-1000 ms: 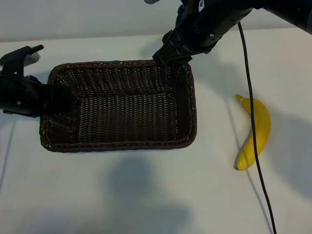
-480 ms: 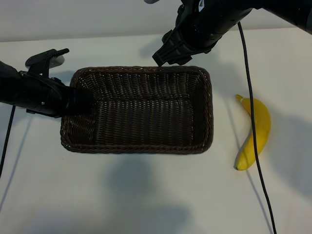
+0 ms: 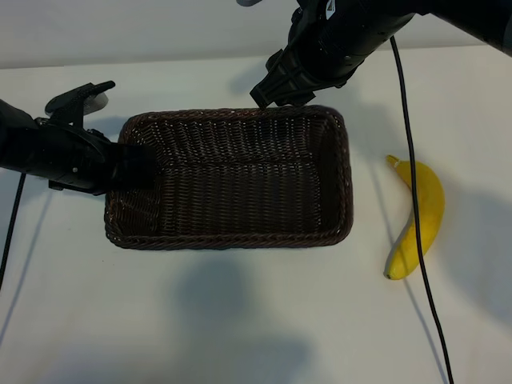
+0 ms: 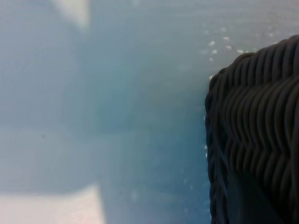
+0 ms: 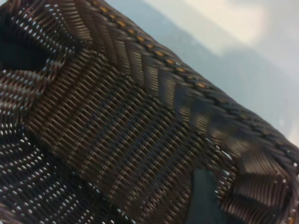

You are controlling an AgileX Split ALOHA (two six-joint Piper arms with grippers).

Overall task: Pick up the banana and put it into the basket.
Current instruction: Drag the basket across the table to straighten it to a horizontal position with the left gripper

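The dark brown woven basket sits mid-table. My left gripper is shut on its left wall; in the left wrist view the braided rim fills one side, with a dark finger against it. My right gripper hangs open just over the basket's far rim and holds nothing. The right wrist view looks down into the weave, with one finger showing. The yellow banana lies on the table to the right of the basket, apart from both grippers.
A black cable hangs from the right arm and runs across the banana toward the table's front edge. The white table shows bare in front of the basket, with arm shadows on it.
The left arm has pulled the basket to the right, closer to the banana, most of the way in the first half second. The right arm and the banana have not moved.
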